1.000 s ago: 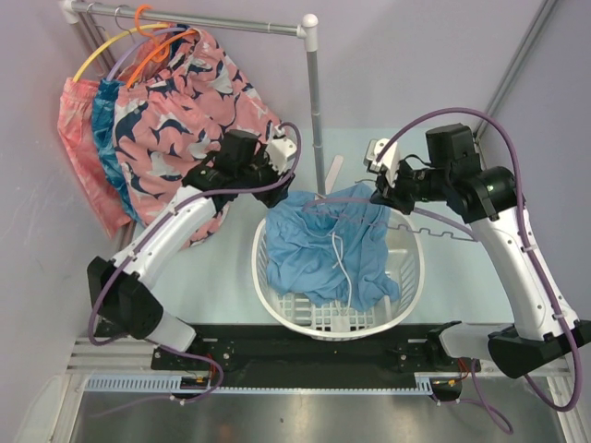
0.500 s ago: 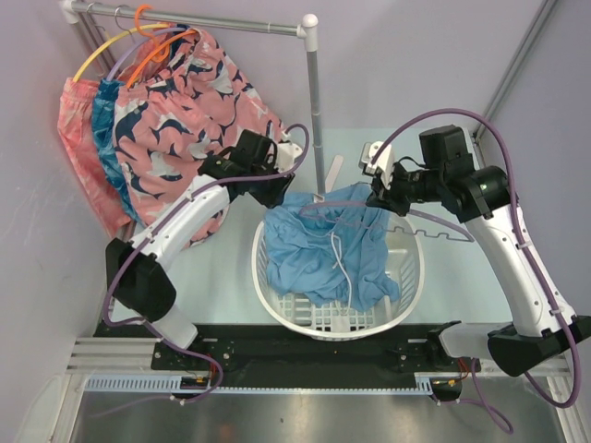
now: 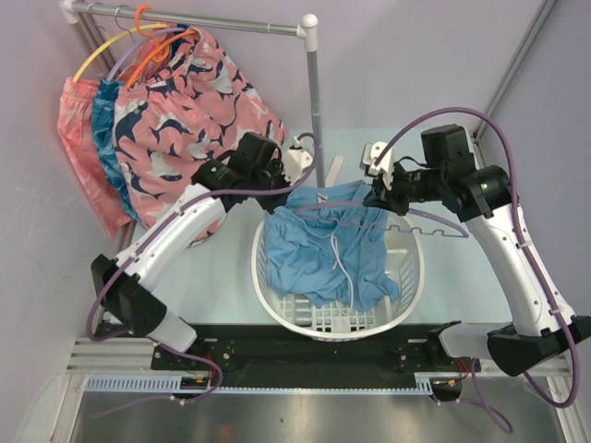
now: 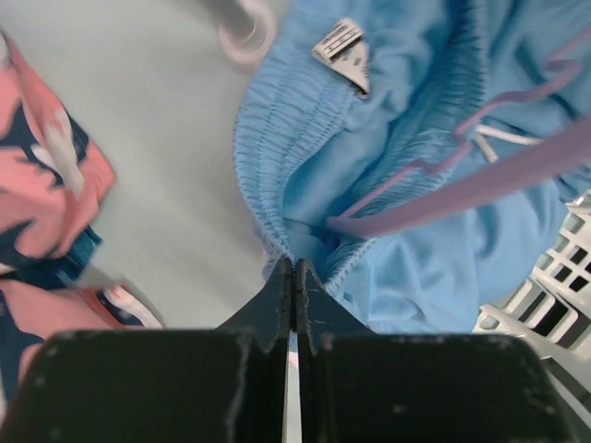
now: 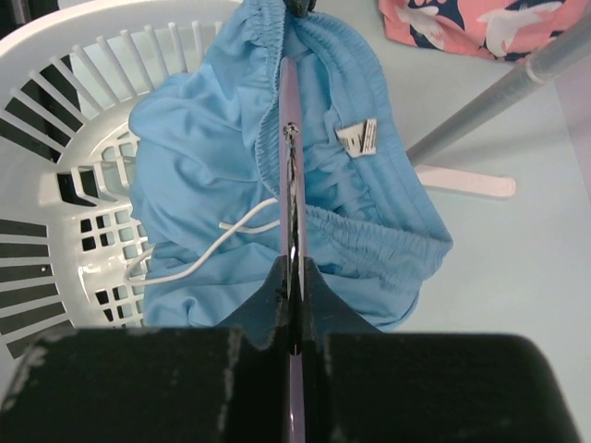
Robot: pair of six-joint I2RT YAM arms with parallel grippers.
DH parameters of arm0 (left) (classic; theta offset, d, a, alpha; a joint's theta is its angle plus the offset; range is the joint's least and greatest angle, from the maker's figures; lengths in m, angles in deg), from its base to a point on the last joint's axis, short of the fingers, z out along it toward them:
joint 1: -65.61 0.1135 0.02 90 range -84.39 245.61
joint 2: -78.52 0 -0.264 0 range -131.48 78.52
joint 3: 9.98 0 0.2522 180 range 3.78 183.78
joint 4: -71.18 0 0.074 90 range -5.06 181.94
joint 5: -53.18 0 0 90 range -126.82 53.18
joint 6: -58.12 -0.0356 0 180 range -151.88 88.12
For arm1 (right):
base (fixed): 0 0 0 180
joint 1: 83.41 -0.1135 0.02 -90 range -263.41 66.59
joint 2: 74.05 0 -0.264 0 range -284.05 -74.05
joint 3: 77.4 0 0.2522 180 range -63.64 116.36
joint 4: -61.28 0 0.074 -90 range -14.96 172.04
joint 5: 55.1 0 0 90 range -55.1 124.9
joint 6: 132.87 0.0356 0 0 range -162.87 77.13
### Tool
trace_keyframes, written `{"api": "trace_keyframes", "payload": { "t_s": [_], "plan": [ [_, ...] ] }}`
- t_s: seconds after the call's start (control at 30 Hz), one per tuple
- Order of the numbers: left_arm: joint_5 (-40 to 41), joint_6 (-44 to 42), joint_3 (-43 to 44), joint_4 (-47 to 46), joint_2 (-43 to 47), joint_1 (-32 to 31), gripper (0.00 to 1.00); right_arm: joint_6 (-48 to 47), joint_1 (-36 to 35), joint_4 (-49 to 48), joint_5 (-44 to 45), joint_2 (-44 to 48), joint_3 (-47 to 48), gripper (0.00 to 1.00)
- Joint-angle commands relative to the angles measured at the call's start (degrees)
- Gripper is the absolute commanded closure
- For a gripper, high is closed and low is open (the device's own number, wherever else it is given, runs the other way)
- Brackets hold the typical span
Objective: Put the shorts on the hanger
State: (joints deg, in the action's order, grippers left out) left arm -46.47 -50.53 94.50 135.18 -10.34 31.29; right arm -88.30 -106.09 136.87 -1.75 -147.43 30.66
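Light-blue shorts (image 3: 319, 254) are draped over the rim of a white basket (image 3: 406, 300) on the bench (image 3: 217, 277), with the waistband (image 3: 328, 196) raised at the far side. The elastic waistband edge is pinched between the closed fingers of the left end effector (image 4: 293, 269). The lavender hanger (image 5: 288, 157) is clamped by the right end effector (image 5: 292, 272), and its arm is laid across the waistband opening. A white drawstring (image 5: 235, 224) is seen on the fabric.
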Motion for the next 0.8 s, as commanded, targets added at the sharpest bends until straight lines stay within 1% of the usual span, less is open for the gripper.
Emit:
{"api": "trace_keyframes", "payload": {
  "t_s": [0.0, 0.07, 0.1, 0.2, 0.37, 0.53, 0.77],
  "plan": [
    [-3.34, -6.56, -0.98, -3.56, 7.55, -1.97, 1.0, -2.73, 0.62, -2.06, -5.97, 0.0, 3.08, 1.0],
    [-5.19, -8.84, -1.94, -4.27, 8.96, -2.06, 1.0, -3.61, 0.7, -1.71, -6.86, -0.09, 3.43, 1.0],
    [-7.99, -9.99, -2.38, -4.97, 9.75, -1.97, 1.0, -4.05, 0.7, -1.62, -7.91, -0.09, 3.52, 1.0],
    [-10.38, -12.8, -4.05, -6.55, 12.39, -1.97, 1.0, -5.11, 0.88, -1.44, -10.1, 0.08, 3.52, 1.0],
    [-13.55, -15.09, -3.71, -7.0, 13.19, -2.06, 1.0, -5.46, 0.71, -2.23, -12.66, 0.26, 3.7, 1.0],
    [-18.02, -13.26, -1.43, -6.65, 12.83, -2.76, 1.0, -3.62, -0.96, -5.13, -13.28, -0.27, 2.91, 1.0],
    [-21.72, -11.85, -0.98, -8.22, 13.54, -4.52, 1.0, -0.63, -3.95, -13.3, -14.42, -0.97, -0.96, 1.0]
  ]
}}
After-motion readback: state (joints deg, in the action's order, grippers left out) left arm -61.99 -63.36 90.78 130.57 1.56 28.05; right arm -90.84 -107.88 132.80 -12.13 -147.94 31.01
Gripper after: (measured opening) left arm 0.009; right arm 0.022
